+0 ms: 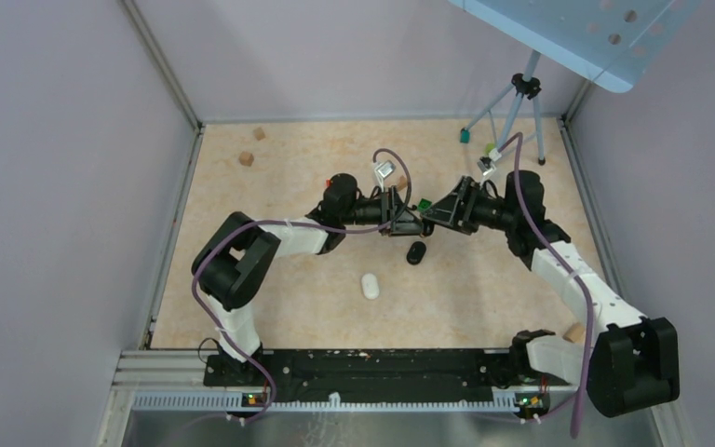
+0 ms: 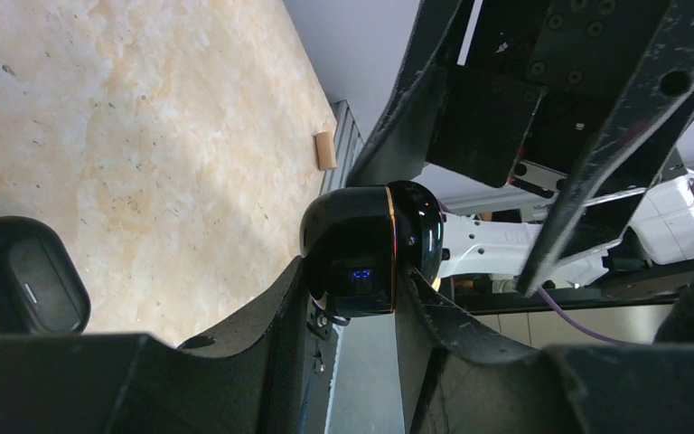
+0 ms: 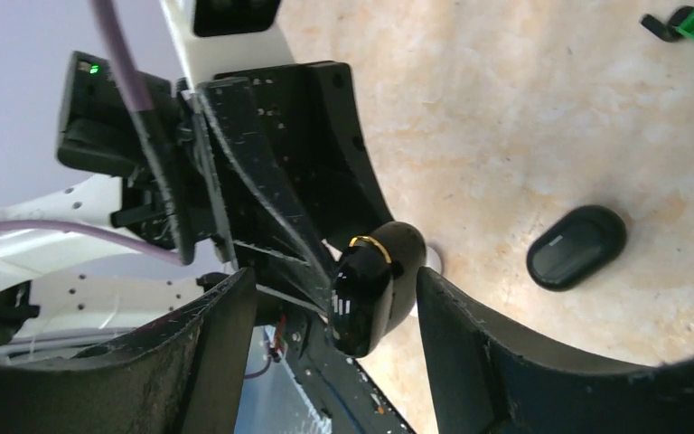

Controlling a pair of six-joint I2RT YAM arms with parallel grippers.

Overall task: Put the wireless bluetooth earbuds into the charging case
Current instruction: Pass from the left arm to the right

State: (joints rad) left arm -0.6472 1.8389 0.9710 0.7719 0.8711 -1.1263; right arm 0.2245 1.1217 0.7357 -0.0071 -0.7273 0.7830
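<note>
My left gripper (image 1: 408,221) is shut on a glossy black charging case (image 2: 361,249) with a gold ring and a small blue display, and holds it above the table. The case also shows in the right wrist view (image 3: 370,285). My right gripper (image 1: 436,212) faces the left one; its jaws stand open on either side of the case (image 3: 334,289) without touching it. A matte black oval piece (image 1: 416,252) lies on the table just below both grippers; it also shows in the left wrist view (image 2: 23,285) and the right wrist view (image 3: 578,246). A white oval piece (image 1: 370,285) lies nearer the front.
Small wooden blocks lie at the back left (image 1: 246,158), (image 1: 259,133) and by the right arm's base (image 1: 574,331). A tripod (image 1: 521,102) stands at the back right beside a green block (image 1: 465,136). Walls enclose the table on three sides.
</note>
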